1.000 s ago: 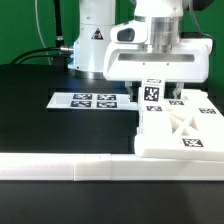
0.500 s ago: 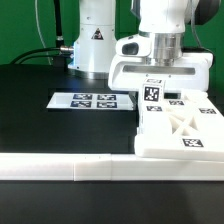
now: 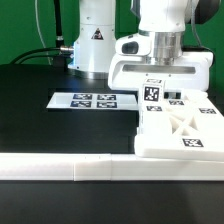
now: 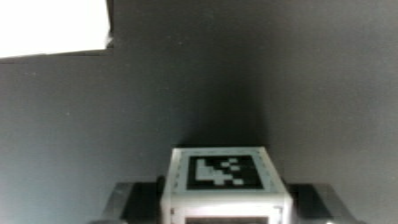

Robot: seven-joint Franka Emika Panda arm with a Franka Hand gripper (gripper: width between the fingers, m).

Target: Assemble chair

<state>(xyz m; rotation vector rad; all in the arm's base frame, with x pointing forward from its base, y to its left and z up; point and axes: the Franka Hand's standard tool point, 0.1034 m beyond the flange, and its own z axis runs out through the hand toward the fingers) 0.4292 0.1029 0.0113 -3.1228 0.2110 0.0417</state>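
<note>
In the exterior view my gripper points down and is shut on a white square leg with a black-and-white tag. It holds the leg behind the white X-braced chair panel, which lies at the exterior view's right. In the wrist view the leg's tagged face fills the space between my dark fingers, and my gripper is closed against its sides. The leg's lower end is hidden.
The marker board lies flat on the black table left of the panel. A long white border rail runs along the front edge. The robot base stands behind. A white patch shows far off in the wrist view.
The hand shifted slightly between one second and half a second ago, with the gripper open at first. Now the gripper is closed on the leg.
</note>
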